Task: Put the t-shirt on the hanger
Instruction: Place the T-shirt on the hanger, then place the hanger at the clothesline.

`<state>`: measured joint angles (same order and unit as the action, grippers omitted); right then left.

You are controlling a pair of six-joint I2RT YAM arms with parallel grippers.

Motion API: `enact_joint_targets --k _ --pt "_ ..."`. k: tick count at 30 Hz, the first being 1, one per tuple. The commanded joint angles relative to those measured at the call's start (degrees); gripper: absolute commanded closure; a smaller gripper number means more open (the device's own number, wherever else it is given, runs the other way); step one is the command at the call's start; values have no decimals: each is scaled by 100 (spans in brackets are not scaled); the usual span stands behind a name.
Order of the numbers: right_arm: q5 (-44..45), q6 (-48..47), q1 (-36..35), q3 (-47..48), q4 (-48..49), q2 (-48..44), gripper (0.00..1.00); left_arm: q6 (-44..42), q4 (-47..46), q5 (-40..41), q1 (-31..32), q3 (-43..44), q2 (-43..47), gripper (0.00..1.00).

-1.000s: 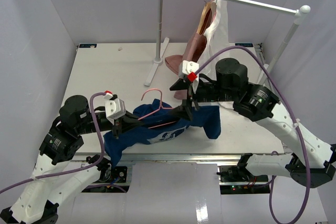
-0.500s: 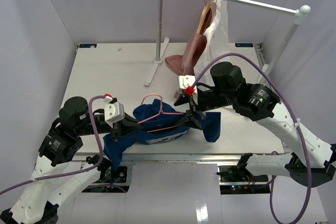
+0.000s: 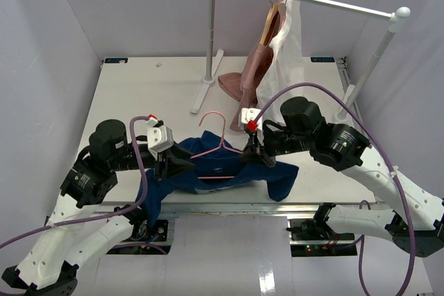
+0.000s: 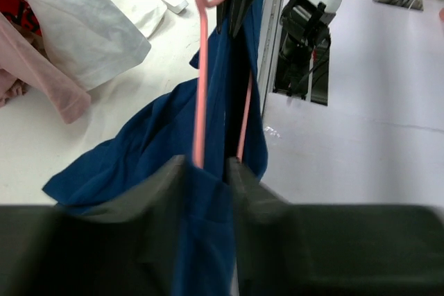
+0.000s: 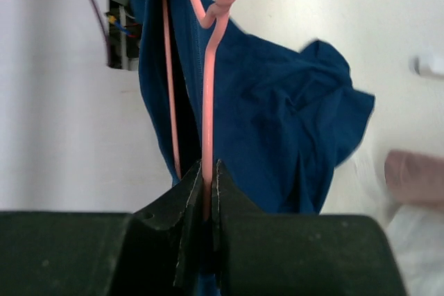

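The navy t-shirt [image 3: 208, 171] hangs between both grippers near the table's front edge, with the pink hanger [image 3: 216, 145] inside it and the hook sticking up above the collar. My left gripper [image 3: 165, 164] is partly open at the shirt's left shoulder; its wrist view shows blue cloth [image 4: 208, 227] between the jaws, with the hanger wire [image 4: 200, 102] running into them. My right gripper [image 3: 248, 152] is shut on the hanger's right arm [image 5: 208, 136], with the shirt [image 5: 277, 123] draped beside it. The Mickey print is hidden.
A white garment rail [image 3: 305, 1] stands at the back right. It carries a tan wooden hanger [image 3: 272, 22] with a dusty-pink garment [image 3: 253, 67] and a white garment [image 3: 291, 39]. Both garments show in the left wrist view at upper left [image 4: 76, 25].
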<state>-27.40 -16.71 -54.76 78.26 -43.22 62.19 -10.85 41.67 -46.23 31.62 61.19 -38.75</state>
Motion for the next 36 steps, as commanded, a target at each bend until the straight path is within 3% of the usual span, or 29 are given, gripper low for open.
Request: enact_joint_targets --k 1,2,5,7,10,21,26,36 --pt "1032 924 45 -534 176 -566 92 268 -484 53 11 106 -104 36" --pt "1243 1093 45 -671 185 -689 92 324 -541 114 11 77 -144 16" --pt "1899 1578 45 -1059 -52 -1096 92 509 -843 606 18 16 -225 6" --pt "2499 2078 36 -1308 -270 -1328 92 777 -1126 1217 12 -91 -189 5" --pt "3263 2744 36 -1418 -760 -1620 92 1005 -1457 1502 11 -259 -184 3" --pt "5169 4559 45 -744 -3189 -1983 92 1086 -1785 1556 11 -441 -590 3" --pt "5037 4860 109 -511 -3193 -2312 92 1511 -2173 1601 11 -556 -905 5" --pt "5190 4742 477 -21 -3211 -2079 92 1570 -2427 1873 11 -793 -1238 7"
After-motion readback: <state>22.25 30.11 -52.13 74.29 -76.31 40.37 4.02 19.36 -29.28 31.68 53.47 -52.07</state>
